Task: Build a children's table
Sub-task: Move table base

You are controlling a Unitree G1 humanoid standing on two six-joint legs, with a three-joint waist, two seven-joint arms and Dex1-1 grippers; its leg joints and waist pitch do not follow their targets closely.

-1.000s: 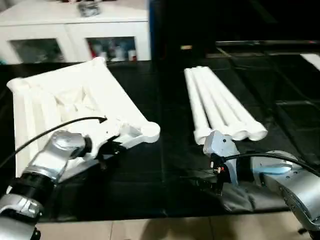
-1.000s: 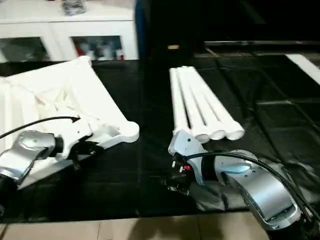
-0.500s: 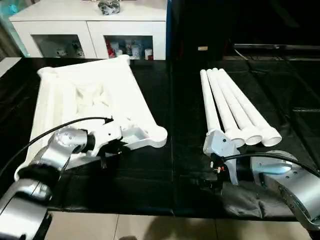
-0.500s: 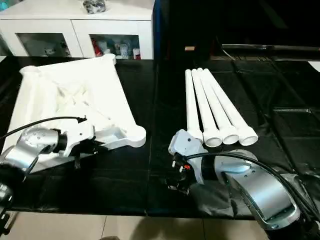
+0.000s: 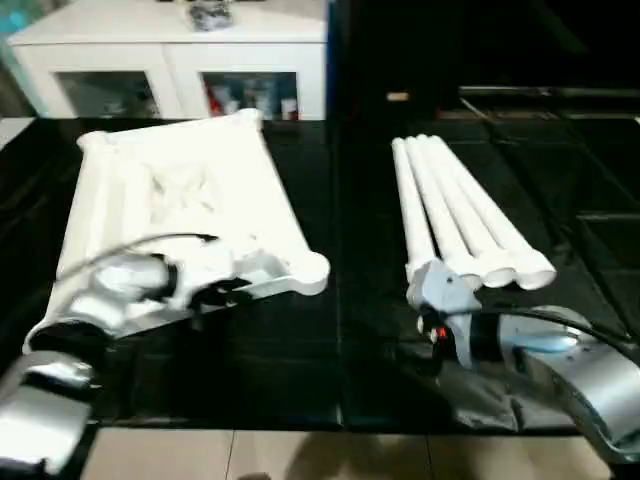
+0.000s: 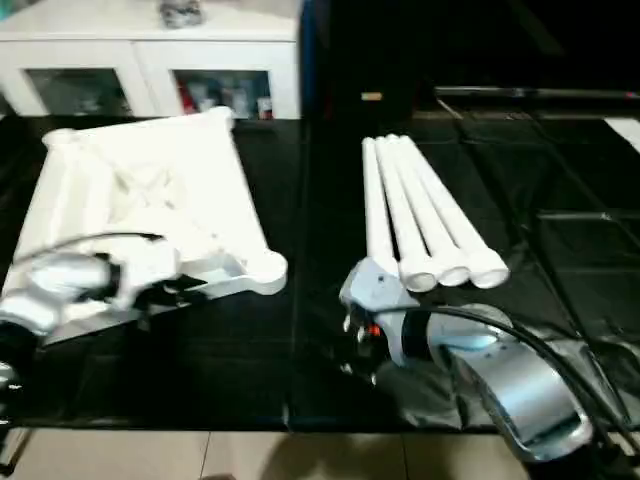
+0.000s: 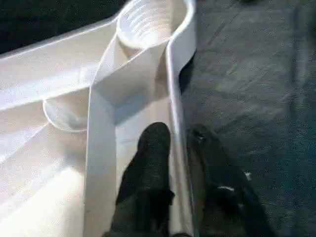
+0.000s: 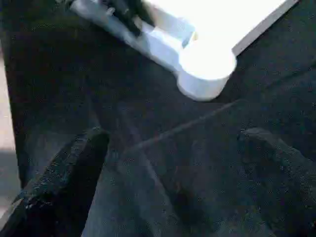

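Note:
The children's table top [image 5: 170, 190] lies upside down, ribs up, on the left of the black surface. Its four white legs [image 5: 465, 225] lie side by side on the right. My left gripper [image 5: 218, 295] sits at the top's near rim close to a corner lobe. In the left wrist view the gripper [image 7: 180, 131] straddles the thin rim wall, one finger [image 7: 153, 148] inside and one outside, shut on it, with the leg socket [image 7: 148, 19] just beyond. My right gripper [image 5: 425, 355] hovers low over the black cloth in front of the legs' ends, its fingers [image 8: 74, 163] wide open and holding nothing.
A white glass-door cabinet [image 5: 170, 60] stands behind the table. The black-covered work table [image 5: 340, 330] ends at a near edge above pale floor tiles [image 5: 300, 455]. Loose black cloth [image 5: 480, 400] bunches under my right forearm.
The camera has shifted and tilted. My left gripper stays at the top's near rim and my right gripper stays open over the cloth; the legs have not moved.

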